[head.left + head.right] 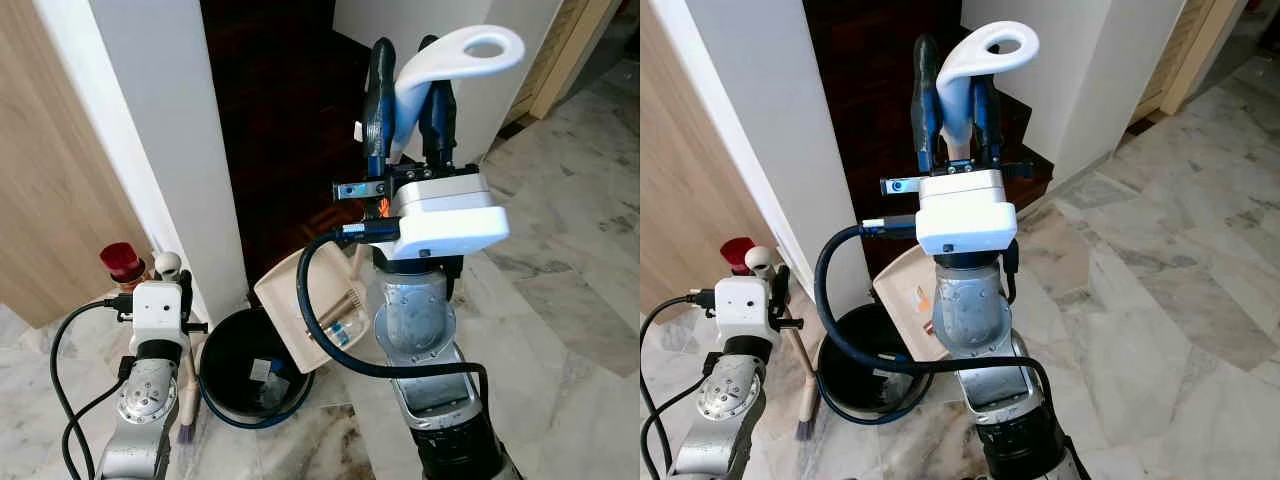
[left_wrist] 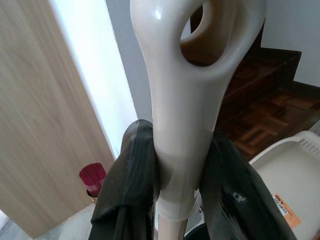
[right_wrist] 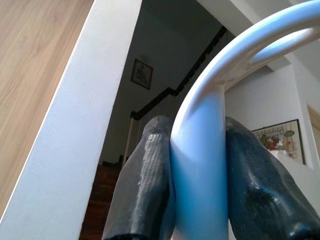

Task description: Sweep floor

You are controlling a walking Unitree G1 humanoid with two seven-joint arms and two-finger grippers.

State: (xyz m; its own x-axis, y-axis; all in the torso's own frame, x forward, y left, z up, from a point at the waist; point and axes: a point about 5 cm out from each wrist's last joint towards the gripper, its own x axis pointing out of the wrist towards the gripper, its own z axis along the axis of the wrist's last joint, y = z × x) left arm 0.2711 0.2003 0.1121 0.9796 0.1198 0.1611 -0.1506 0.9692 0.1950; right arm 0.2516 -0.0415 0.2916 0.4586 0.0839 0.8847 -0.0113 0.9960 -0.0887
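Note:
My right gripper (image 1: 408, 105) is raised high and shut on the white-blue loop handle (image 1: 468, 50) of a dustpan. The beige pan (image 1: 290, 298) hangs tilted over a black bin (image 1: 232, 385), with a bit of litter (image 1: 345, 325) lying in the pan. In the right wrist view both black fingers (image 3: 142, 185) press the handle's stem (image 3: 199, 170). My left gripper (image 1: 172, 275) is low at the left, shut on the beige broom handle (image 2: 185, 100), whose top has a hanging hole. The broom's shaft (image 1: 188, 398) runs down beside the bin.
A white wall corner (image 1: 170, 130) stands just behind the bin, with a wooden panel (image 1: 50, 170) to its left. A red-topped object (image 1: 122, 260) sits on the floor by the wall. Dark wooden stairs (image 1: 290, 120) lie beyond. Marble floor (image 1: 570, 280) spreads to the right.

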